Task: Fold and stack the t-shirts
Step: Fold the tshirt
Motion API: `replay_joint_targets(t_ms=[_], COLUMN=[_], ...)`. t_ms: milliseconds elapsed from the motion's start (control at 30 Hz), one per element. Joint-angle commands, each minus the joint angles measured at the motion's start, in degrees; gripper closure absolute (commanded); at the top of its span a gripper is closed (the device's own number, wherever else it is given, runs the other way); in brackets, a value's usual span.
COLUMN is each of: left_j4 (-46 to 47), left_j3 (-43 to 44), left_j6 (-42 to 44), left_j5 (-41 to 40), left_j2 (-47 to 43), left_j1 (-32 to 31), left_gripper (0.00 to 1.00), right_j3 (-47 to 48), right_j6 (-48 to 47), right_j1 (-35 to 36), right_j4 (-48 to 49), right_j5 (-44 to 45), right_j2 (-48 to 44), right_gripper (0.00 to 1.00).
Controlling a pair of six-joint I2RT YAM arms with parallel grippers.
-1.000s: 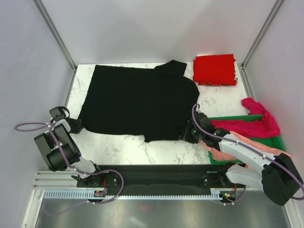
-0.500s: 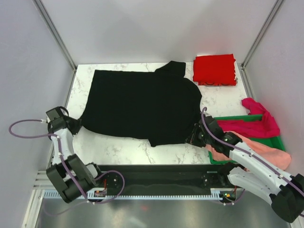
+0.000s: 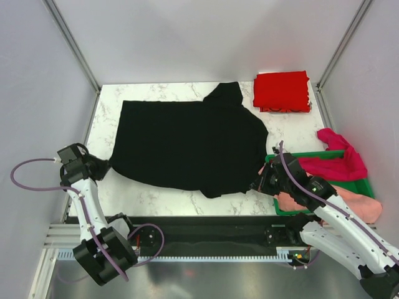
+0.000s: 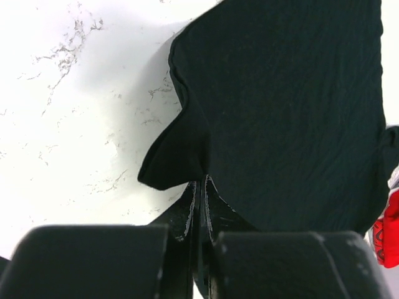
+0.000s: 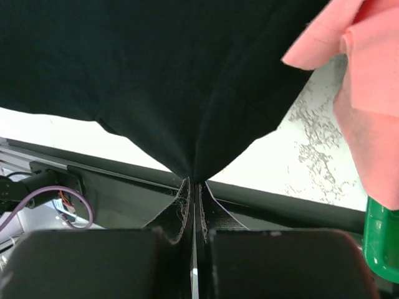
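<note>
1. Black cloth fills most of both wrist views, so you cannot see the whole black t-shirt (image 3: pixel 190 146) there. From above its collar is hard to make out, because the dark cloth shows almost no detail.
2. The salmon-pink t-shirt (image 3: pixel 360 207) and the magenta t-shirt (image 3: pixel 340 165) lie crumpled in the green bin (image 3: pixel 365 187). The right arm covers a part of them, so you cannot tell their full shape.
3. The black t-shirt is spread across the middle of the marble table (image 3: pixel 156 196), its near edge lifted by both grippers. One part of it points to the far edge, just beside the red t-shirt (image 3: pixel 282 91).
4. The red t-shirt is folded in a neat square at the far right corner.
5. The left gripper (image 3: pixel 101 166) is raised at the left edge of the table. Its fingers are pressed together on the near left corner of the black t-shirt.
6. The right gripper (image 3: pixel 262 183) is raised beside the bin, with its fingers pinched on the near right hem of the black t-shirt. The cloth rises to a small peak there, and the arm reaches over the bin.
</note>
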Motion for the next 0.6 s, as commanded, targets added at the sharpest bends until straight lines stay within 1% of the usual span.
replay_joint_targets(t_ms=[0, 167, 267, 400, 467, 500, 567], left_j4=[-1.4, -1.6, -1.7, -1.6, -0.6, -0.1, 0.6], left_j3=[2.1, 3.7, 6.0, 10.8, 12.4, 13.1, 15.7], left_j6=[2.6, 2.4, 1.8, 0.9, 0.3, 0.1, 0.0], left_j5=[1.0, 0.6, 0.9, 1.0, 2.2, 3.1, 4.5], left_j2=[-0.3, -0.7, 1.8, 6.4, 8.8, 9.8, 14.1], left_j1=[0.4, 0.1, 0.1, 0.1, 0.1, 0.1, 0.0], left_gripper=[0.98, 0.98, 0.98, 0.98, 0.98, 0.98, 0.98], right_j3=[1.2, 3.2, 7.3, 16.6, 19.7, 21.1, 25.0], right_j6=[-0.4, -0.6, -1.9, -6.5, -8.4, -9.5, -12.4], right_j1=[-0.2, -0.2, -0.2, -0.3, -1.5, -2.2, -5.1], right_j4=[-2.6, -2.7, -2.7, -2.6, -2.6, -2.6, -1.9], right_j5=[0.3, 2.4, 5.8, 11.0, 13.2, 13.6, 13.6], right_j2=[0.2, 1.9, 6.3, 15.5, 18.7, 21.8, 24.8], right_gripper=[1.00, 1.00, 1.00, 1.00, 1.00, 1.00, 1.00])
